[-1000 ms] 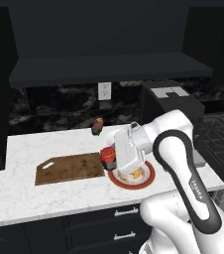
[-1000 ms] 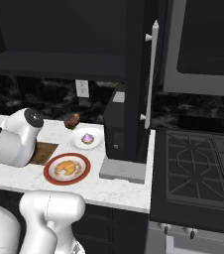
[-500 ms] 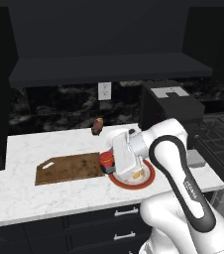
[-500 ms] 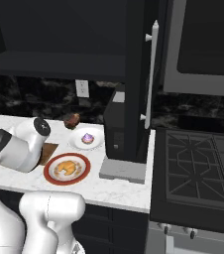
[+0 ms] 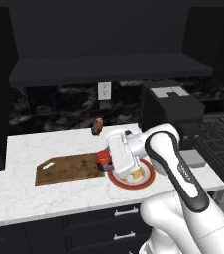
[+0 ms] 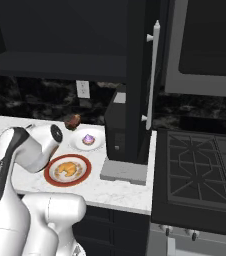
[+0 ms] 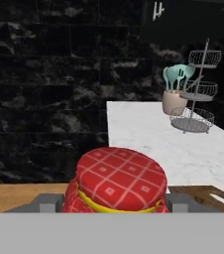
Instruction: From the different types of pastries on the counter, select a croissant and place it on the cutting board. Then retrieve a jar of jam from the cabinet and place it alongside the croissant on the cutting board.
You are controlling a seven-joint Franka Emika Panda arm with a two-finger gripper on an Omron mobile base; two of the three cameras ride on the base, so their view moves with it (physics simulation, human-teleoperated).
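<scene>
Start at the left of the counter (image 5: 20, 191): the cutting board (image 5: 69, 167) lies flat near the front edge, its top bare. At the board's right end the gripper (image 5: 105, 162) is closed on the jar of jam (image 5: 102, 157), one finger on each side of it in the hand view, low over the wood.

Treat the jar as rigid, probably glass – smooth-sided, a little heavy for its size and breakable if dropped. Your hold on the body under the red checked lid (image 7: 119, 178) looks like the right place (the lid itself could slip or turn).

Behind it, by the back edge, stands the dark brown pastry (image 5: 97, 127), well apart. Just right of the jar is the red-rimmed plate (image 5: 148, 179) with the croissant (image 5: 136, 173) on it – not on the board. Further right sits the cupcake (image 6: 88, 139), then a black appliance (image 5: 171, 111).
</scene>
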